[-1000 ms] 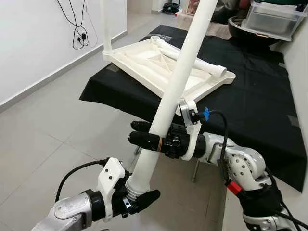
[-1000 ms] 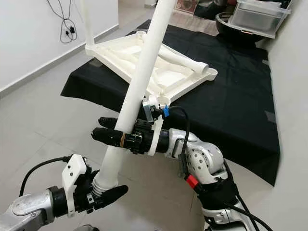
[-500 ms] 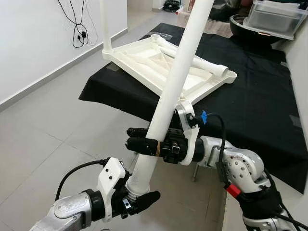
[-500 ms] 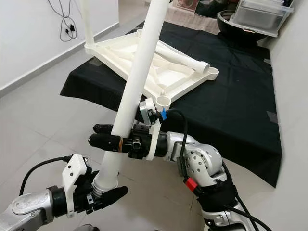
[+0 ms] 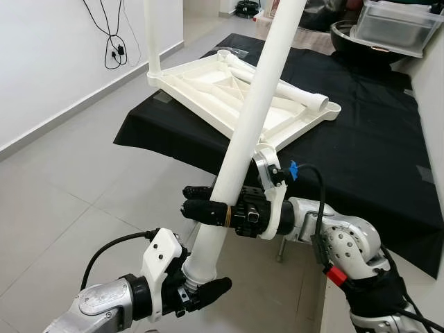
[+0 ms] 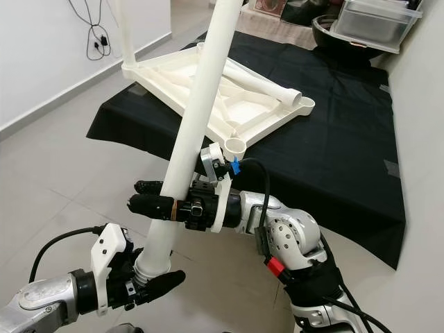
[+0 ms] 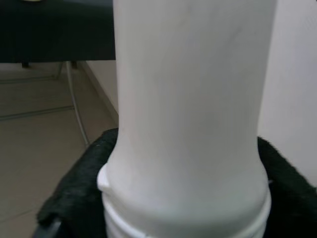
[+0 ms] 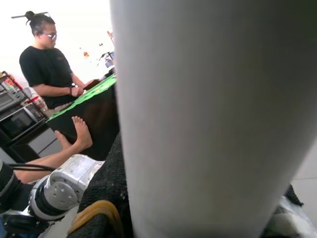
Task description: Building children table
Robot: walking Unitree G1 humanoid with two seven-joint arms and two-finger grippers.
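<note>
Left eye view: long white table leg [image 5: 250,125], slanting up from lower left and cut off by the top edge. Left gripper [image 5: 201,290] closed around the leg's ribbed lower end. Right gripper [image 5: 201,201] closed around the leg higher up, its silver arm [image 5: 347,239] reaching in from the right. Behind the leg: white tabletop [image 5: 208,90] lying upside down on a black cloth [image 5: 361,132], one leg [image 5: 150,35] already standing upright at its left corner, another leg [image 5: 277,87] lying across it. The held leg crosses in front of the tabletop and hides part of it. Black cables [image 5: 111,35] hang on the white wall. Dark tub [image 5: 343,35] and clear plastic box [image 5: 395,24] at the far end, partly cut off.

Right eye view: same scene; open socket [image 6: 237,146] at the tabletop's near corner, just behind the right gripper's wrist.

Left wrist view: the leg's lower end [image 7: 190,124] very close, black fingers [image 7: 79,193] pressed on either side; metal frame legs [image 7: 74,104] under the cloth, blurred.

Right wrist view: leg [image 8: 213,119] close up and blurred; black finger [image 8: 109,193] against it. Beyond, a person [image 8: 47,69] in a black top stands by a green surface [image 8: 94,91]; a bare foot [image 8: 79,131] lower down.
</note>
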